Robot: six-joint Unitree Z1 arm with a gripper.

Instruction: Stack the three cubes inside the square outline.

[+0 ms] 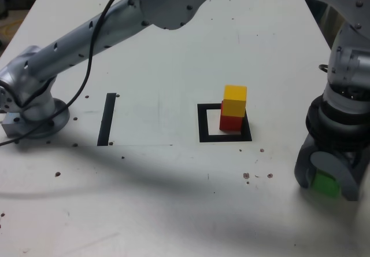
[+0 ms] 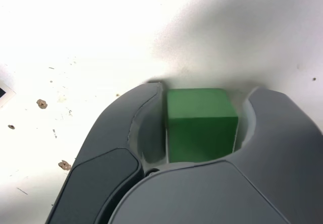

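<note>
**Green cube between the jaws, two cubes stacked in the outline**

We see the gripper (image 1: 325, 179) low over the table (image 1: 173, 210) at the exterior view's right, well apart from the outline (image 1: 202, 124). The green cube (image 1: 325, 184) sits between its two dark grey jaws. In the wrist view the gripper (image 2: 202, 133) frames the green cube (image 2: 201, 130) closely: one jaw lies right against one side of it, and the other jaw stands just beside the opposite side, with a thin gap that may be only shadow. The jaws are narrow, about the cube's width, but we cannot tell for sure whether they clamp it. The cube appears to rest on the table.

The yellow cube (image 1: 235, 100) sits on the red cube (image 1: 230, 121). That pair stands at the outline's right side in the exterior view, covering part of its white centre and touching its black edge.

A straight black strip (image 1: 107, 118) lies to the exterior view's left of the outline. Small brown specks (image 2: 42, 103) dot the table. A black cable (image 1: 87, 77) hangs past the arm (image 1: 87, 37) near its base.
</note>
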